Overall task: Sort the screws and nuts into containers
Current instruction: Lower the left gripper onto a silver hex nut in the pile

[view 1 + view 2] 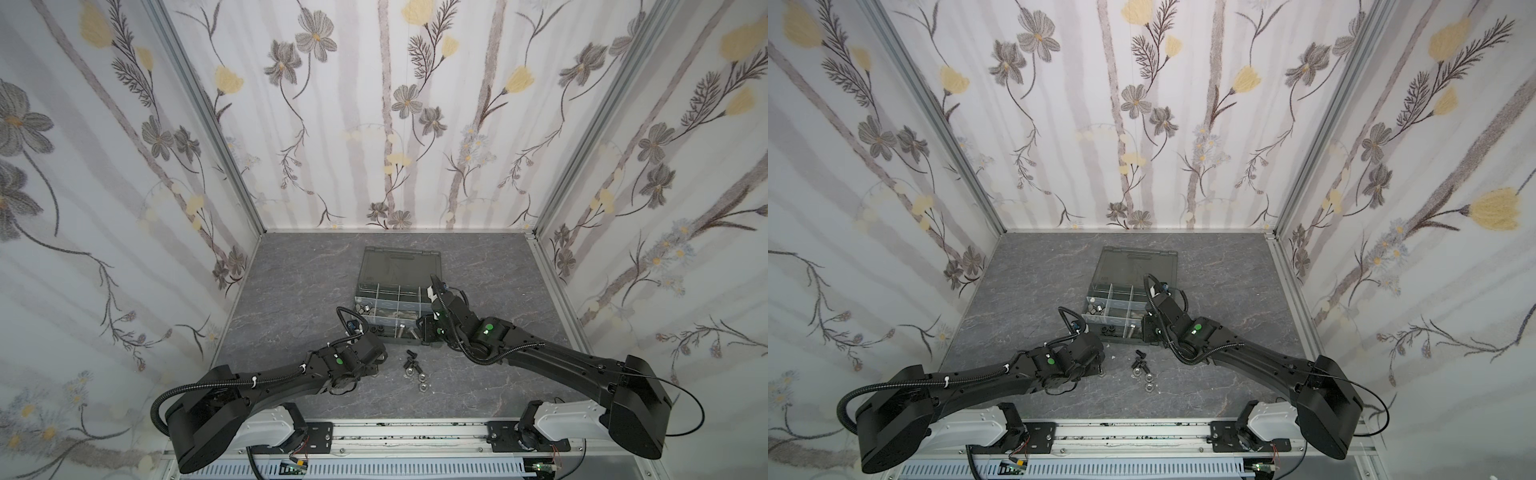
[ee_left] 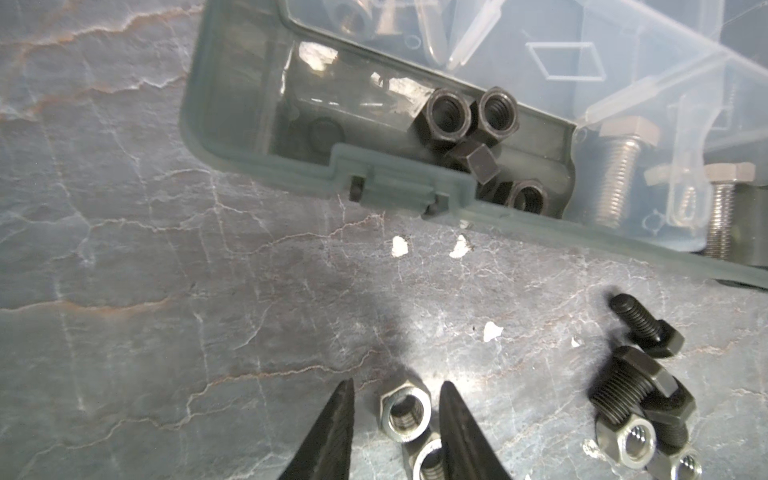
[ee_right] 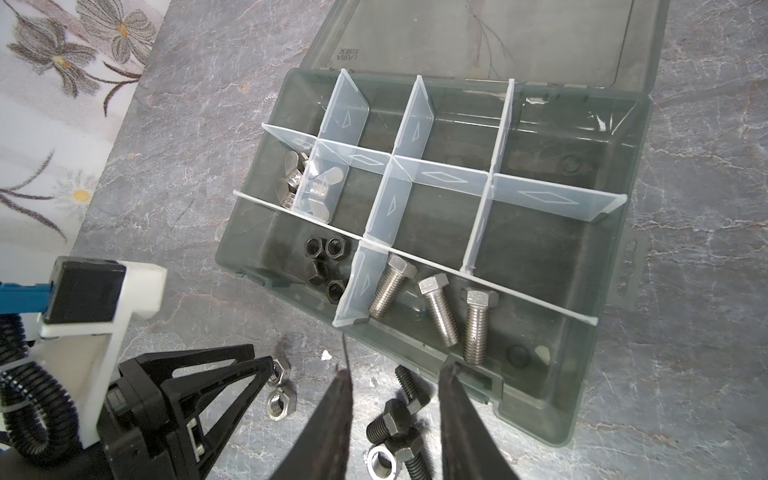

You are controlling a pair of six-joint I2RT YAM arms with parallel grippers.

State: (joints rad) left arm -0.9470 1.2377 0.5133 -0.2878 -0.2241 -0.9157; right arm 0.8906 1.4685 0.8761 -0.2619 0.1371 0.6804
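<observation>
The dark grey organiser case (image 3: 606, 353) lies open, its containers split by pale dividers. Three silver screws (image 3: 436, 307) share one front compartment, black nuts (image 3: 324, 266) fill the one beside it, and wing nuts (image 3: 307, 183) sit in a middle one. On the table in front lie black screws (image 3: 395, 419) and silver nuts (image 1: 420, 377). My left gripper (image 2: 397, 382) is open and straddles a silver nut (image 2: 405, 411) with a gap on one side; a second nut (image 2: 430, 461) lies just behind. My right gripper (image 3: 395, 365) hangs open over the black screws, holding nothing.
The smoky lid (image 1: 395, 262) lies flat behind the case. Floral walls close in the marbled grey table (image 1: 299, 291) on three sides. Small white flecks (image 2: 399, 245) dot the table near the case's front latch (image 2: 399, 191). Both arms reach in near the loose pile, with a gap between them.
</observation>
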